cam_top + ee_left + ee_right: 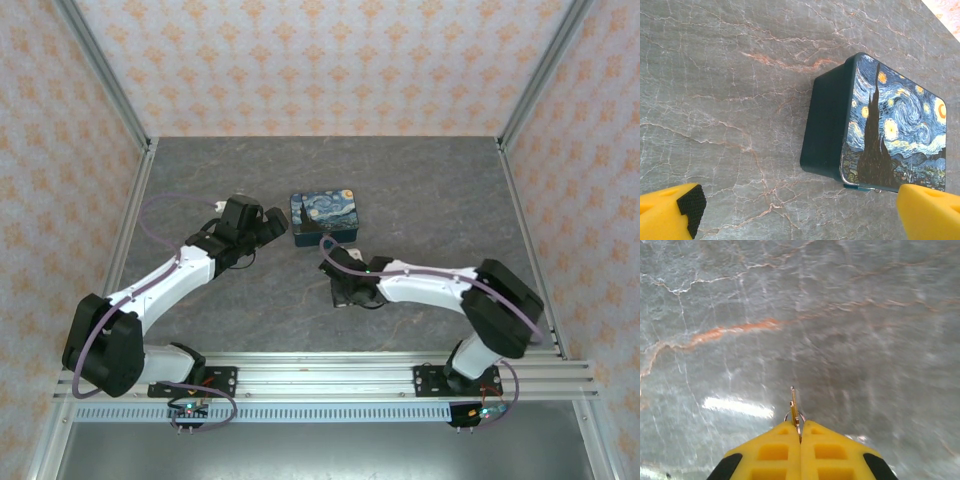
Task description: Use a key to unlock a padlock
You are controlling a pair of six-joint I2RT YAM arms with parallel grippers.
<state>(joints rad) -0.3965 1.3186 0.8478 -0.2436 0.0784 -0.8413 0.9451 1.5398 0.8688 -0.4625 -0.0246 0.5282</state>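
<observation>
Nearest the lens, the right gripper's [800, 430] yellow fingers are pressed together low over the grey marbled table [430, 190]. On the table sits a dark blue box [890, 125] with a swirly night-sky lid. The left gripper [800, 206] hangs just beside it, fingers spread wide and holding nothing. The padlock [856, 187] is a tiny bluish-teal piece with a silvery bit, tucked at the box's lower edge. Pinched between the right fingers is the key [794, 407] (thin, brass-coloured, seen edge-on), with a small wire ring at its base.
</observation>
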